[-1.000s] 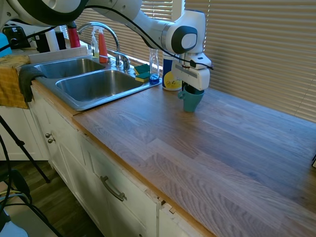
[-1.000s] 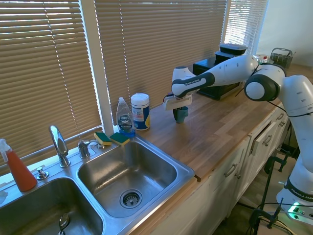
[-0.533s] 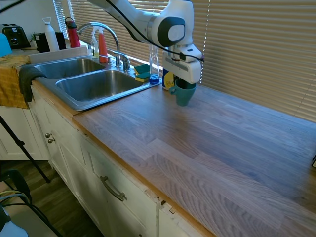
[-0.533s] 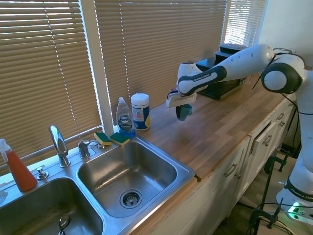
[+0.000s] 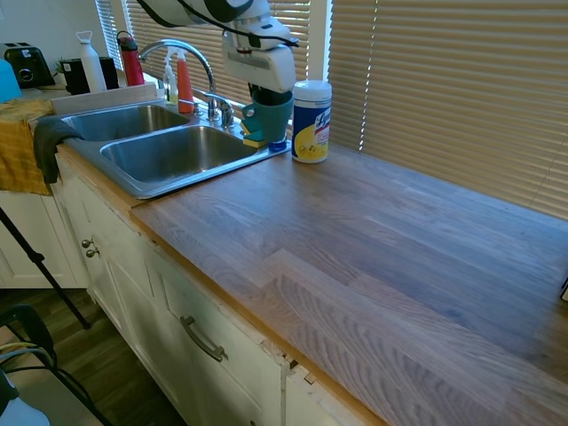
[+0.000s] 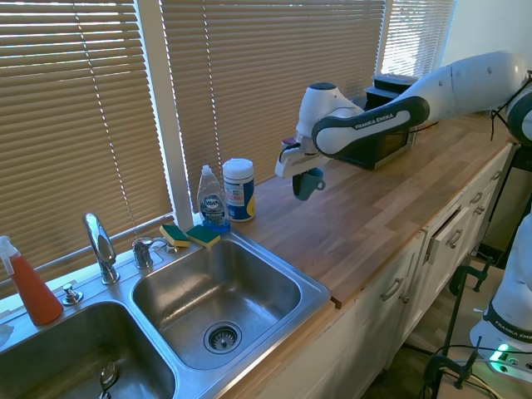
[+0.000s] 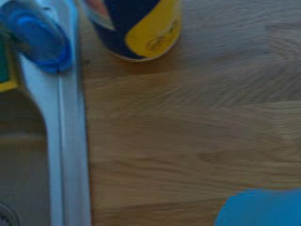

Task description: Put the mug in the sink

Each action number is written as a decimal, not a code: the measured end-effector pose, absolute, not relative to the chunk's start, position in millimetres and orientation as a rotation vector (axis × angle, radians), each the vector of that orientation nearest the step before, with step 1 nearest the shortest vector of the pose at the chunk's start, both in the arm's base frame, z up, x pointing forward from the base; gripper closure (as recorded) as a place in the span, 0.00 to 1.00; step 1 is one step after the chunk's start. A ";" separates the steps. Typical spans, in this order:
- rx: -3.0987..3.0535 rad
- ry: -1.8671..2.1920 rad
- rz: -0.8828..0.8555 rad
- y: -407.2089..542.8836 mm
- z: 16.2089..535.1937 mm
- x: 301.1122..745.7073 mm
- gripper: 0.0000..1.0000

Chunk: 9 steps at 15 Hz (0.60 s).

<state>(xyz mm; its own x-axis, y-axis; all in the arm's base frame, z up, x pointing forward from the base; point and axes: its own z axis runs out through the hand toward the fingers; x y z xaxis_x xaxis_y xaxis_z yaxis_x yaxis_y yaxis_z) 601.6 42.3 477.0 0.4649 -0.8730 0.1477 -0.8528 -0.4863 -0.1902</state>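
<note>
We see a lot of bare wood on the worktop (image 5: 373, 257) from its front edge back to the blinds; a gripper could pass there freely. At the back edge, beside the sink (image 6: 274, 320), stands the white wipes canister (image 6: 238, 189). Next to it is the dish soap bottle (image 6: 213, 199), and two sponges (image 6: 189, 235) lie on the sink's back rim. These crowd the back corner of the near basin. The tall faucet (image 6: 100, 245) rises between the two basins at the back. The near basin (image 5: 177, 153) looks open from above and from the front edge. The far basin may hold something small, but we cannot tell what.
</note>
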 end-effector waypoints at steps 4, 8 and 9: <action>-2.640 1.492 -0.345 72.8 487.9 603.0 1.00; -2.712 1.431 -0.429 154.3 478.6 608.1 1.00; -2.735 1.409 -0.449 180.4 473.1 610.3 1.00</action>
<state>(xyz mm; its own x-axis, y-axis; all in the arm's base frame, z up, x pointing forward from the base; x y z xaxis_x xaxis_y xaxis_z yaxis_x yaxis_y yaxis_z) 610.3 180.4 473.1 0.5475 -0.8018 0.2393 -0.7926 -0.5887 -0.1591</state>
